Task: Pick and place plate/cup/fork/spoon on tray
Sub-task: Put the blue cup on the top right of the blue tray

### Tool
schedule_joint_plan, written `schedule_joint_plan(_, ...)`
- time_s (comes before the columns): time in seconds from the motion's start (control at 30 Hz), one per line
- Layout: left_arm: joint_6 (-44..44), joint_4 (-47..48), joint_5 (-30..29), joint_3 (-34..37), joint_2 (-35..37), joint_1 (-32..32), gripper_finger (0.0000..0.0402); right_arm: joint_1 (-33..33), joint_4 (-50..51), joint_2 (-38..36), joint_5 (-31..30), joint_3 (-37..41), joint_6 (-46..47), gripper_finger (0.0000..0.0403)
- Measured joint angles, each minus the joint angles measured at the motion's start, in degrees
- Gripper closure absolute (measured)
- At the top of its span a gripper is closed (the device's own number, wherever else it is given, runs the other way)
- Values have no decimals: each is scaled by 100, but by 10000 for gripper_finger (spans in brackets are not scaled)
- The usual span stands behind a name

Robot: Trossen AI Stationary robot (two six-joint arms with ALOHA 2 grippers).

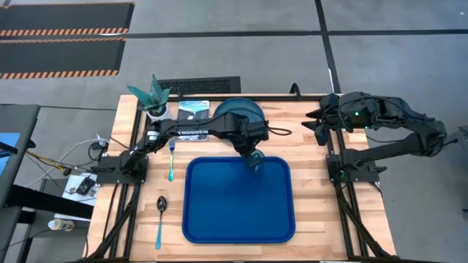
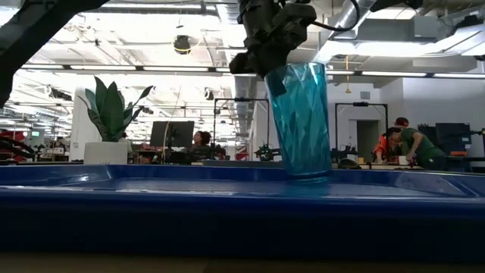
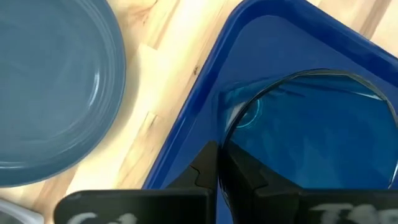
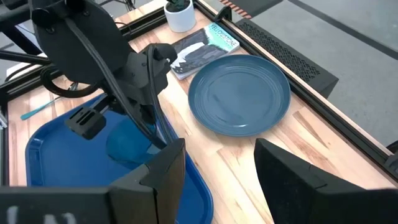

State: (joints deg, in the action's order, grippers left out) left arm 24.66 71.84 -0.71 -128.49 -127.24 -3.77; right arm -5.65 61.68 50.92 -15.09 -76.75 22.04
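**Left gripper holds the cup upright on the tray**

The left gripper [image 1: 254, 155] pinches the rim of the cup [image 2: 301, 121], one finger inside and one outside. The cup stands upright with its base on the tray [image 1: 238, 212], near the tray's far edge. The plate [image 4: 239, 93] lies on the table just beyond the tray, beside a booklet [image 1: 193, 108] and a potted plant [image 1: 155, 96]. The fork [image 1: 171, 161] and spoon [image 1: 160, 217] lie on the table left of the tray. The right gripper [image 4: 217, 171] waits at the table's right edge, fingers spread apart and empty.
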Motion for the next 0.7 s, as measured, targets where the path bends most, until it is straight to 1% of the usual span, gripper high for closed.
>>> schedule_joint_plan(0.33,-185,4,23,-4,-26,-15,401,0,-13,0,0,-1,2,189)
schedule_joint_plan(0.43,-259,-35,2,-4,-26,-13,394,0,-47,0,0,-1,2,189)
schedule_joint_plan(0.57,-261,-87,-5,-4,-26,-13,366,0,-48,0,0,1,2,189)
schedule_joint_plan(0.7,-259,-189,14,-4,-26,-13,321,0,-47,0,0,-1,2,189)
